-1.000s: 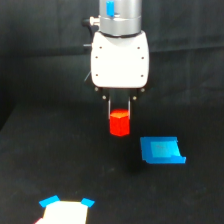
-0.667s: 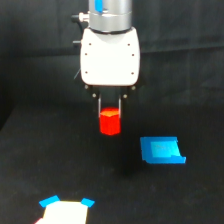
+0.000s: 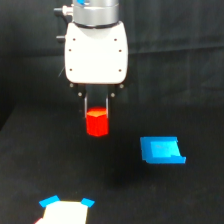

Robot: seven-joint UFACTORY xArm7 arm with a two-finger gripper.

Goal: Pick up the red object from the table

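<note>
Clearly aloft, the red object [image 3: 97, 123] hangs clear of the table [image 3: 30, 165], pinched between the gripper [image 3: 96, 111] jaws, which close on its upper half. Blue piece [image 3: 161, 150] sits at four o'clock. We judge the shallow hold could slip if jolted.

Black wrinkled cloth backdrop [image 3: 180, 50] behind; dim surroundings, light falling from above.

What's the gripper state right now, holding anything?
Gripper: closed on the red object, held clear above the table.
</note>
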